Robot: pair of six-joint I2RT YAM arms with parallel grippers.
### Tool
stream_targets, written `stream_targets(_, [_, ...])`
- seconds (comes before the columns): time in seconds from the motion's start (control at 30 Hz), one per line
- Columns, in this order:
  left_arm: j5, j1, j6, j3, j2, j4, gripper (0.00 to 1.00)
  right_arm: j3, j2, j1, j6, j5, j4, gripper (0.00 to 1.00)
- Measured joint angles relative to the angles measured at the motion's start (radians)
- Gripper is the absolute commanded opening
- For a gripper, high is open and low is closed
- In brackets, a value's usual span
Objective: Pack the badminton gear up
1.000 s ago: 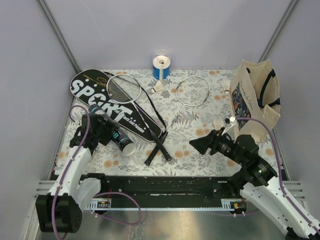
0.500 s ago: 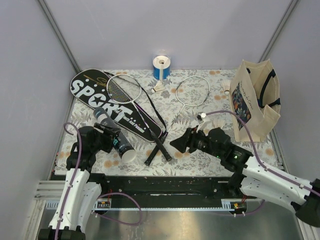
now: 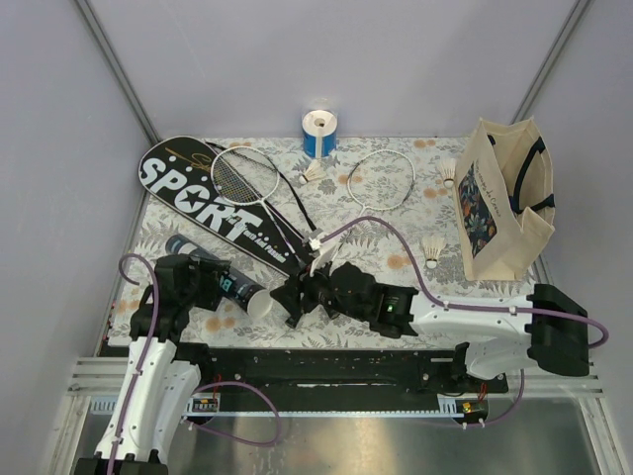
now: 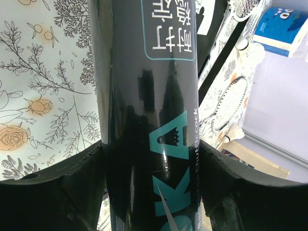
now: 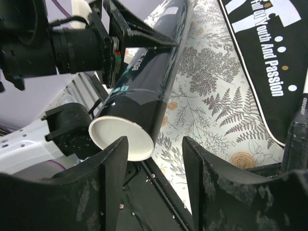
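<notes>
Black tube lies clamped in left jaws, right jaws open beside its white end.

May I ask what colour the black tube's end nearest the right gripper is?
White; that end of the tube shows best in the right wrist view.

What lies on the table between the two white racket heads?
A white shuttlecock lies there on the floral cloth, seen in the top external view.
</notes>
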Motion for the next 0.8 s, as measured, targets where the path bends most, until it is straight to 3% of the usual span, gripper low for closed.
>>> stream_targets(0.47, [0.001,-0.001,-0.007,0.037,0.025,-0.035,0.36,0.034,0.135,0.024,-0.061,0.012,0.085,0.46])
stream_targets(0.53, [-0.009,0.005,-0.012,0.037,0.021,-0.041,0.36,0.051,0.159,0.026,-0.064,0.008,0.086,0.36])
stream_targets(0.63, [-0.025,0.008,-0.014,0.037,0.020,-0.039,0.33,0.073,0.179,0.032,-0.067,-0.002,0.087,0.04])
stream_targets(0.8, [-0.047,0.006,-0.020,0.037,0.011,-0.050,0.28,0.063,0.171,0.039,-0.080,0.034,0.086,0.00])
